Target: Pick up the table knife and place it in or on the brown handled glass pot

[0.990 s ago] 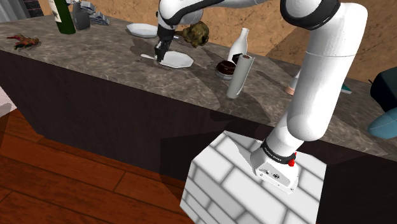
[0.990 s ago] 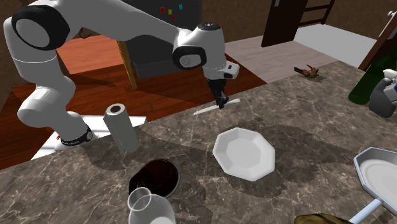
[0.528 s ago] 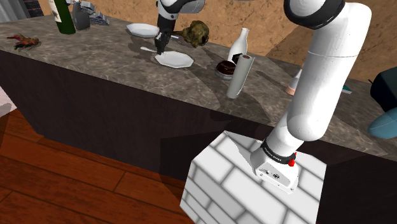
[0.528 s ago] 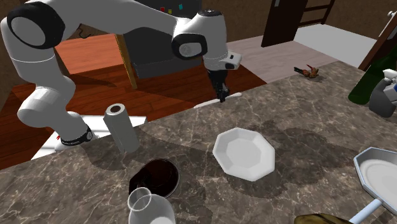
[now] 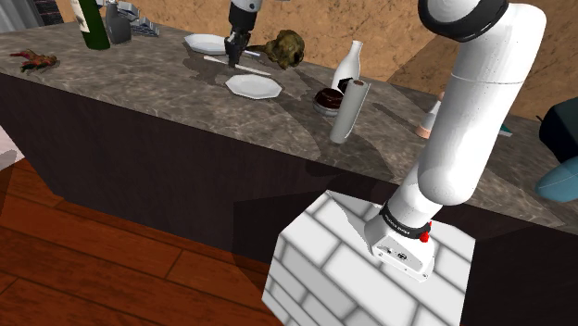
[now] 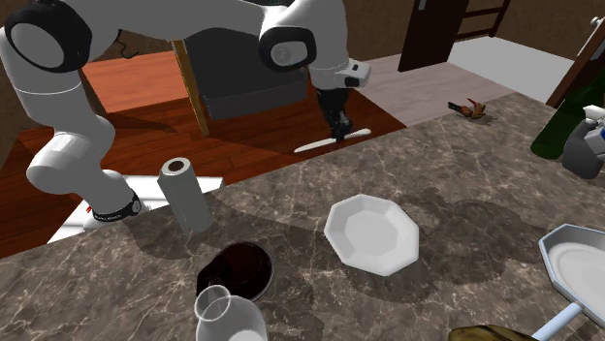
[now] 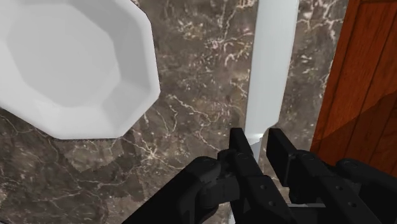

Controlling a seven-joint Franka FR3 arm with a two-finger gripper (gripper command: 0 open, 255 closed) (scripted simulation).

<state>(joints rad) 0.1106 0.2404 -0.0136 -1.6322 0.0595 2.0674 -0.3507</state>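
My gripper is shut on a white table knife and holds it level above the marble counter's edge. In the shoulder view the gripper hangs above the counter on the near side of a white octagonal plate, with the knife sticking out on both sides. The wrist view has the black fingers clasping the knife near its middle, its blade running away from the hand. The dark brown round pot stands on the counter next to the paper roll, well away from the gripper.
On the counter are the octagonal plate, a white bottle, a silver pan, a green bottle and a small red-brown object. A brown lumpy object sits behind the gripper. Wood floor lies past the counter edge.
The gripper has risen from the counter with the knife clasped in it, lifting it clear of the surface, nearly straight up.
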